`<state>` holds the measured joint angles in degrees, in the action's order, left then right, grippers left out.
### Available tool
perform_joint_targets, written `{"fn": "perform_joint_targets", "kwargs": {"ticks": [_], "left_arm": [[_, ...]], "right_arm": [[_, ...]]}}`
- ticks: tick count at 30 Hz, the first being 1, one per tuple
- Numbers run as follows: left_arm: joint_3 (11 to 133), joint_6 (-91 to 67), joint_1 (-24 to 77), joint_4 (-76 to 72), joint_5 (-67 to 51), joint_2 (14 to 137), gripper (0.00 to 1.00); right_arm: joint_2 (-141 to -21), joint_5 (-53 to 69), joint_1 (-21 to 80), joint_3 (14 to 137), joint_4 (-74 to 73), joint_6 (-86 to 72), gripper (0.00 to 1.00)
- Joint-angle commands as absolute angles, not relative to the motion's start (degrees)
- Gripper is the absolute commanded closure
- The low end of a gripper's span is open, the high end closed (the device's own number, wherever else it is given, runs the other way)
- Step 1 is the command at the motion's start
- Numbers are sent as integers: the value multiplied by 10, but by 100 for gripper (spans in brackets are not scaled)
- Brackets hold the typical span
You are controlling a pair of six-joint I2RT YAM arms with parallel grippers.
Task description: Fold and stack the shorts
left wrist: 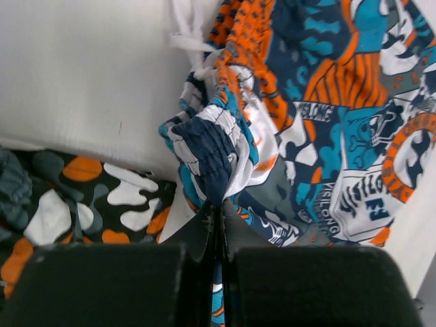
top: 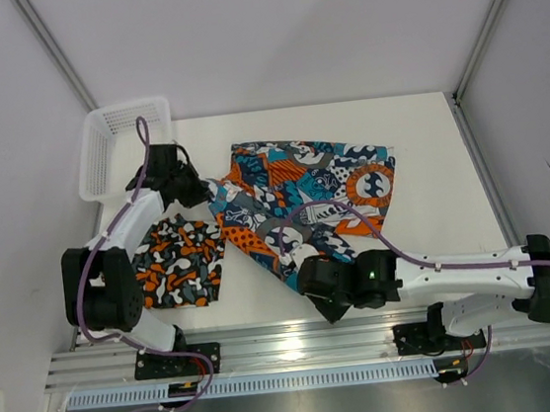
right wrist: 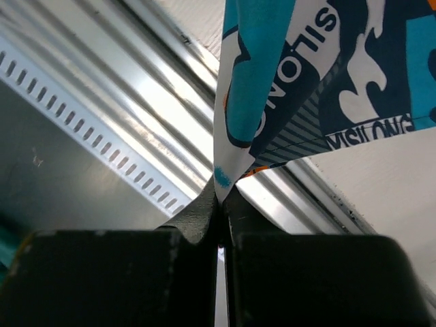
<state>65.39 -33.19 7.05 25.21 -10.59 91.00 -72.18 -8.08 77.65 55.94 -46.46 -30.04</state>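
The teal, orange and white graphic shorts [top: 304, 198] lie spread across the middle of the table. My left gripper [top: 196, 188] is shut on their bunched dark-blue waistband [left wrist: 211, 146] at the left end. My right gripper [top: 315, 279] is shut on a near corner of the same shorts [right wrist: 235, 163], held by the table's front edge. The camouflage shorts [top: 177, 262] lie folded at the near left, beside the left arm; they also show in the left wrist view [left wrist: 75, 197].
A white mesh basket [top: 117, 144] stands at the far left corner of the table. A metal rail [top: 301, 342] runs along the near edge, right under my right gripper. Grey walls close in both sides.
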Motion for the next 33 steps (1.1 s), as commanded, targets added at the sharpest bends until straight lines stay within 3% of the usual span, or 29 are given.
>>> {"fn": "perform_joint_targets", "kwargs": {"ticks": [1, 4, 9, 15, 24, 33], "left_arm": [[639, -371, 66, 276, -93, 868, 100], [641, -393, 64, 308, -71, 869, 100], [686, -418, 62, 355, -74, 889, 100], [805, -431, 62, 428, -78, 949, 100], [974, -485, 61, 469, -147, 1038, 100], [1032, -609, 60, 413, -225, 1105, 100]], "right_arm": [[-711, -78, 812, 601, -508, -326, 100], [-701, -112, 824, 623, -540, -337, 100], [-684, -193, 727, 690, -599, -335, 100], [-671, -171, 547, 713, -590, -265, 100], [-671, -101, 359, 785, -582, -193, 100], [-737, -7, 187, 856, -556, -140, 100]]}}
